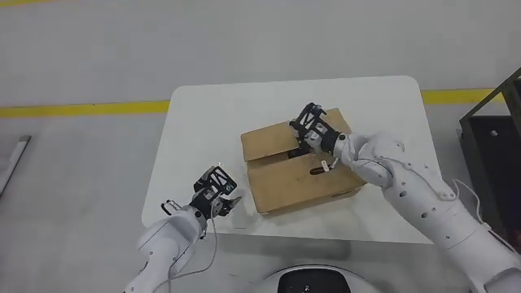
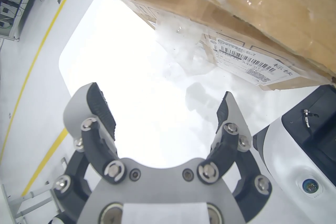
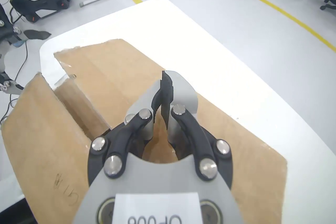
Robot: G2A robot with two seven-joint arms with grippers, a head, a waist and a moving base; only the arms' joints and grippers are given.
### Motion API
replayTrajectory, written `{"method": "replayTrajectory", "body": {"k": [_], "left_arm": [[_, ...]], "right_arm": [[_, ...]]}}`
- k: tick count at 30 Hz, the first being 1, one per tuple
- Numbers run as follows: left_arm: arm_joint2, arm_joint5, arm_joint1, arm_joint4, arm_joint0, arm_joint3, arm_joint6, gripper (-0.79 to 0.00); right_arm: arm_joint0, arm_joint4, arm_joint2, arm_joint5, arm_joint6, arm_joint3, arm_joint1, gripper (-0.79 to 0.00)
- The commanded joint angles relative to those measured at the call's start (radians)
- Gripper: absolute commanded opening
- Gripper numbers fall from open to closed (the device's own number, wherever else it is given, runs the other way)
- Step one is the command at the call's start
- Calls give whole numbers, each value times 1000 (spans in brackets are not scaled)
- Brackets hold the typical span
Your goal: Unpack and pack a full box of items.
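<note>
The cardboard box (image 1: pixel 285 191) sits near the middle of the counter (image 1: pixel 203 122), its top flaps partly open. The right tool (image 3: pixel 165 88) is clenched, pads together, over the flap at the box's 1 o'clock edge. The left tool (image 2: pixel 160 101) hangs released beside its 8 o'clock corner. Packed full, the box is likely heavy, so sliding beats lifting. The flaps look stiff but should hinge at their creases, and are best pinched at a free edge, clear of the glossy tape (image 2: pixel 178 33).

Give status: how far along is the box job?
Early. Done: brown cardboard box has top flaps parted. In hand: shut right gripper over one flap; open left gripper beside the box, above the white table. Left: unpacking and repacking; neither gripper holds an item.
</note>
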Motion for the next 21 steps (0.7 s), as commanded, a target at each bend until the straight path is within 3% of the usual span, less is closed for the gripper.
{"method": "replayTrajectory", "body": {"k": [1,9,21], "left_arm": [[0,0,0,0,0,0,0,0],[12,18,-2,8,-8,21,23,0],[163,101,-34,48,-144,190,97,0]], "right_arm": [[3,-9,-11,2,1,16,-4,-785],[-8,-34,-27,13,-5,22,-14,-785],[-17,-33,-6,15,6,14,-19,-785]]}}
